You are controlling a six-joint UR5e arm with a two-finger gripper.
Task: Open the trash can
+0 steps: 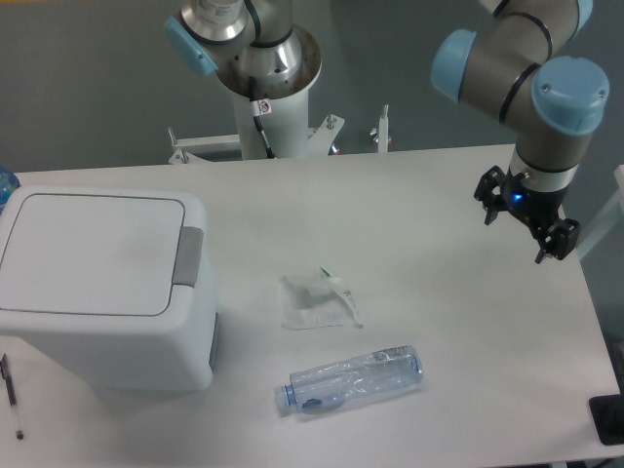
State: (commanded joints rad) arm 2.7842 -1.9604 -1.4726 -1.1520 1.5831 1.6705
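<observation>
The trash can (pixel 107 341) is a large boxy white bin at the left of the table. Its flat white lid (pixel 88 253) lies shut, and the grey push-button tab (pixel 188 256) sits on the lid's right edge. My gripper (pixel 524 216) hangs over the far right of the table, well away from the bin, pointing down. Its two black fingers (pixel 559 241) stand apart with nothing between them.
A crumpled clear plastic bottle (pixel 351 380) lies on its side at the front centre. A clear plastic wrapper (pixel 317 300) lies just behind the bottle. A pen (pixel 12 395) lies at the left edge. A black object (pixel 609 419) sits at the right front corner.
</observation>
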